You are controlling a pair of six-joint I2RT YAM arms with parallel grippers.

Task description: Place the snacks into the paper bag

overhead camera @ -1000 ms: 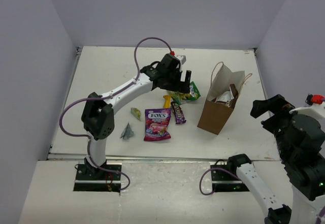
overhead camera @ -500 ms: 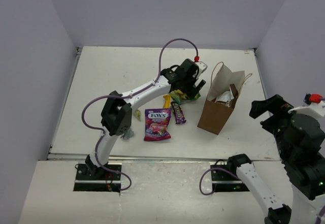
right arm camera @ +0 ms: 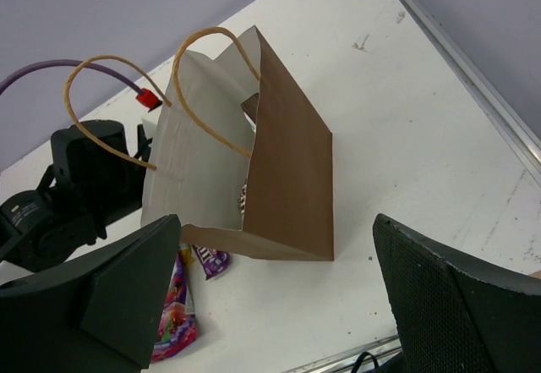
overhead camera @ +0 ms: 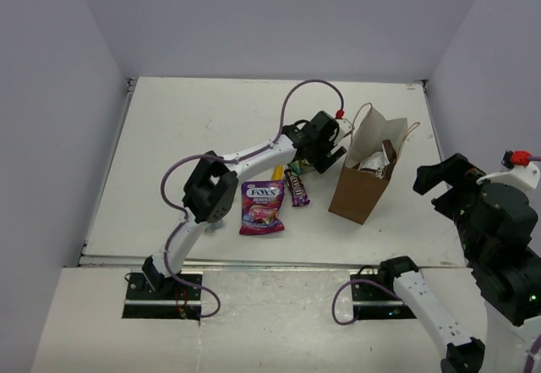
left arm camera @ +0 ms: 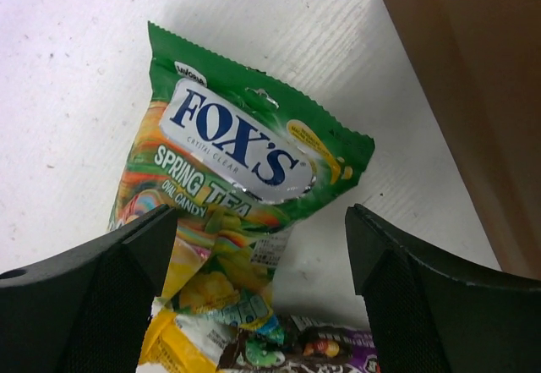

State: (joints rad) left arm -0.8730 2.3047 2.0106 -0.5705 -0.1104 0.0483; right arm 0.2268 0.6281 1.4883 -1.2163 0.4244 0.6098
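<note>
top view: left arm (overhead camera: 254, 148) stretched over the snacks (overhead camera: 262, 206), bag (overhead camera: 359, 189) upright just right of it. left wrist: left jaws wide, gripping nothing, green pouch (left arm camera: 237, 153) lying between them. right wrist: right jaws wide, empty, bag standing straight ahead.

You are in a robot lab test cell. Plain pale lavender walls (overhead camera: 279, 18) box in a bare white table (overhead camera: 194, 111) on its left, far and right sides. A left arm (overhead camera: 254, 147) and a right arm (overhead camera: 499, 246) are bolted to black base plates (overhead camera: 161, 293) at the near edge. Purple cable (overhead camera: 317, 82) loops exposed. A metal strip (overhead camera: 279, 263) trims the table's near side.
</note>
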